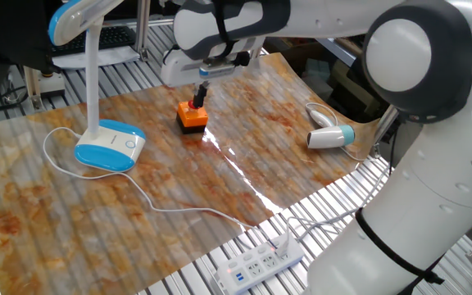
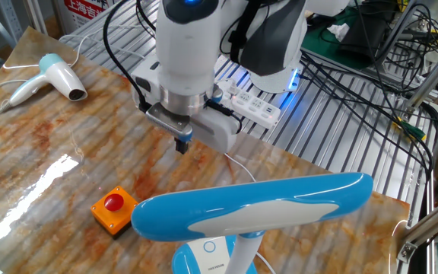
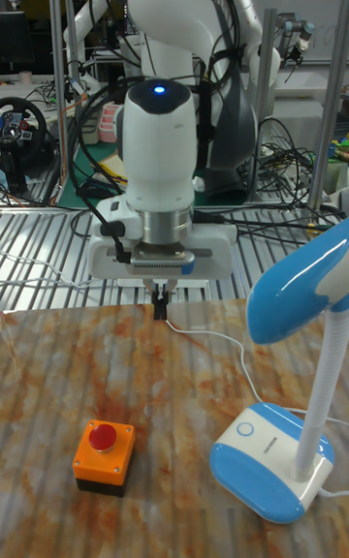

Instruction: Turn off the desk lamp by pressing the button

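Note:
The desk lamp stands at the left, with its blue-and-white base (image 1: 109, 147), slim neck (image 1: 91, 74) and blue-backed head (image 1: 76, 16). Its button (image 3: 244, 428) is a faint ring on the white top of the base (image 3: 267, 456), and the ring also shows as the button (image 2: 210, 246) below the lamp head (image 2: 257, 205). My gripper (image 3: 160, 306) hangs in the air well away from the base, fingertips pressed together, holding nothing. From one side the gripper (image 1: 201, 92) appears above the orange box; from the other side the gripper (image 2: 182, 144) hangs past it.
An orange box with a red push-button (image 3: 104, 456) sits on the mat right of the lamp. A white-and-blue hair dryer (image 1: 332, 137) lies at the right edge. A power strip (image 1: 256, 262) rests on the slatted table front, and the lamp cord (image 1: 162, 205) trails across the mat.

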Tool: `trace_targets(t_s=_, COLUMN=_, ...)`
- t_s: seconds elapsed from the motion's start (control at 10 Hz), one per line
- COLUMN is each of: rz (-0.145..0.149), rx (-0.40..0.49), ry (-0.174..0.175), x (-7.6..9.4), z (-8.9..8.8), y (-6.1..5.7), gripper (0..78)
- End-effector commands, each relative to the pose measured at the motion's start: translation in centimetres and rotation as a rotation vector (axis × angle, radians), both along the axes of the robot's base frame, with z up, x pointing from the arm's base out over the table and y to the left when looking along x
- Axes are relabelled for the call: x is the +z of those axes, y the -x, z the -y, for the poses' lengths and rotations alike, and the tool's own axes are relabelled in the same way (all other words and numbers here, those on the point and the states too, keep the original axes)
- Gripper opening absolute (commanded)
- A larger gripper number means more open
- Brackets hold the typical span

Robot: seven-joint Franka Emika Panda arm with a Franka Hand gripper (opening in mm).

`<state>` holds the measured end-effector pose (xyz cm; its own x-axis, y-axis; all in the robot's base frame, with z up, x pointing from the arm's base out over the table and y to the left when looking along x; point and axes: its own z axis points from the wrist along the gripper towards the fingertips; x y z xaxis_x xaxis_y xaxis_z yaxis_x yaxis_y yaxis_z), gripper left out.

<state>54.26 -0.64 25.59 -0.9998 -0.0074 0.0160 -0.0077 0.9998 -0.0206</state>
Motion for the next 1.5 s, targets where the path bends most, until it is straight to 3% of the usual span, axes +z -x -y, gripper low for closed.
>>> trace_targets(t_s=0.1, rz=-0.054, rx=0.001, ry=0.019, x=3.4, z=2.6, y=3.4, gripper=0.0)
trace_targets(t_s=0.5, rz=-0.086, rx=-0.014, ry=0.016, x=4.3, z=2.9, y=5.1, gripper=0.0)
trace_targets(t_s=0.8, rz=-0.087, rx=-0.023, ry=0.008, x=4.0, z=2.5, y=6.1, gripper=0.0)
trace_targets(t_s=1.1, rz=-0.095, rx=-0.038, ry=0.003, x=4.6, z=1.2, y=6.4, gripper=0.0)
trace_targets(t_s=1.5, rz=-0.086, rx=-0.024, ry=-0.011, x=4.9, z=0.6, y=6.3, gripper=0.0)
